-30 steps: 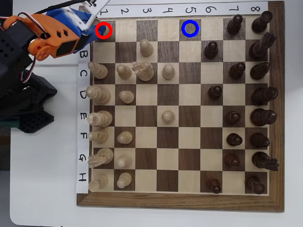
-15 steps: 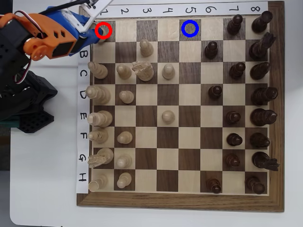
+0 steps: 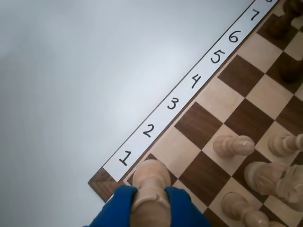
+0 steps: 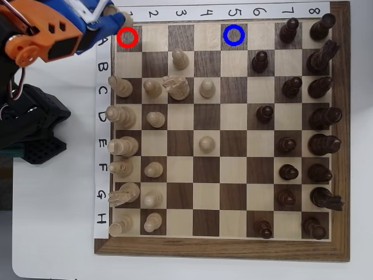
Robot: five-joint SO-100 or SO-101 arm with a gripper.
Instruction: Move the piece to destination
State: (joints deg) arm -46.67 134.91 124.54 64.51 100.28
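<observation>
One piece (image 3: 150, 189) sits clamped between both blue fingers of my tool (image 3: 150, 208), at the board's eleven o'clock corner. I should lift it straight, then carry toward three o'clock to the blue-ringed destination (image 4: 233, 35).

piece (image 3: 150, 189) base hidden, tool (image 3: 150, 210) cropped
</observation>
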